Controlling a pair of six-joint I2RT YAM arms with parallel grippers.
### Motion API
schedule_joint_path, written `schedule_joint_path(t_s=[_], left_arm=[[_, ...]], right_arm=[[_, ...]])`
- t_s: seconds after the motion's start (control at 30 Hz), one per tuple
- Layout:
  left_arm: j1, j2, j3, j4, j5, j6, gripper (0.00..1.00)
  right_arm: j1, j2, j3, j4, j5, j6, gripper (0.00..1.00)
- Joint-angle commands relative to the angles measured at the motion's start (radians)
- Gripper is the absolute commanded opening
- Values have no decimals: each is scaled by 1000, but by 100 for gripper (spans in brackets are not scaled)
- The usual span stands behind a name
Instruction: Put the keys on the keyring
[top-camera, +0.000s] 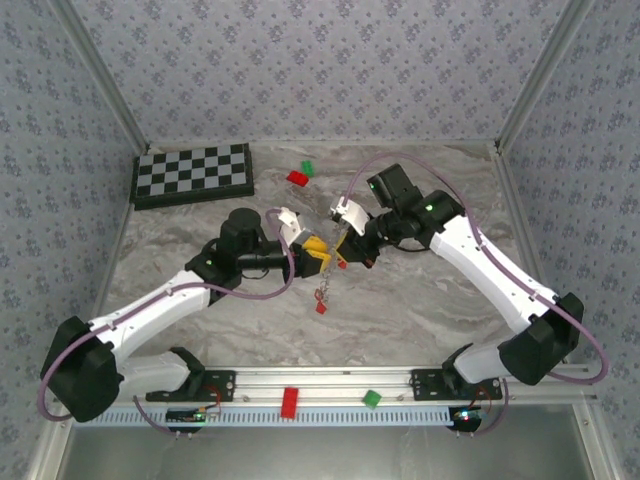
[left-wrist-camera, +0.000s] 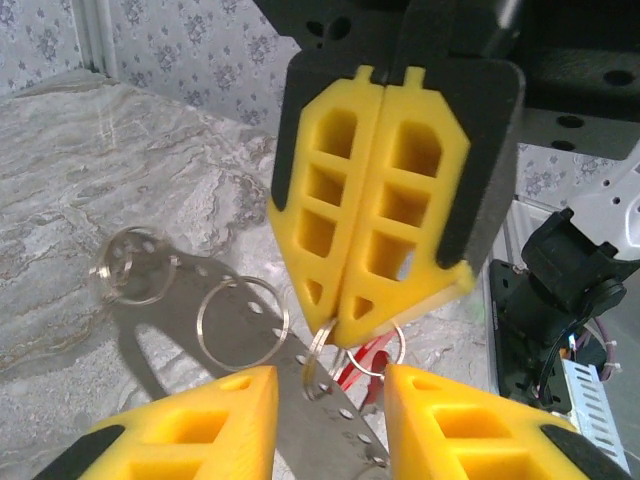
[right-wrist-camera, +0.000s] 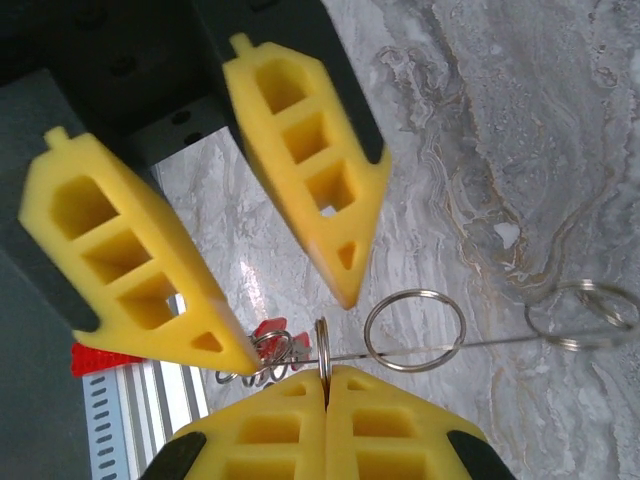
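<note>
Marbled grey surface lies beneath both arms, which meet over its middle. The right hand is clamped on a split ring of the keyring, with a red-headed key just beside it. The left hand stands parted, gripping nothing. It should probably pinch the key's head squarely while the ring is kept steady, then feed it slowly into the split.

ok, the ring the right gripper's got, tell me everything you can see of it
The ring is a thin silvery metal loop, seen edge-on in the right wrist view. One edge is pinched in the shut tips of the right gripper, the rest sticking out past them. A cluster of smaller rings with a red key sits against it; a wider ring lies beside it, contact unclear.
</note>
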Motion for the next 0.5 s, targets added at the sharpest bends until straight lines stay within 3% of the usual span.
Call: schedule_joint_path(t_s=[0.0,0.47], left_arm=[[13,5,39,0,-8,22,33],[16,34,45,43,64,-6,32]], right_arm=[[9,-4,34,-30,-6,-26,0],[22,-14,21,-5,-43,-22,0]])
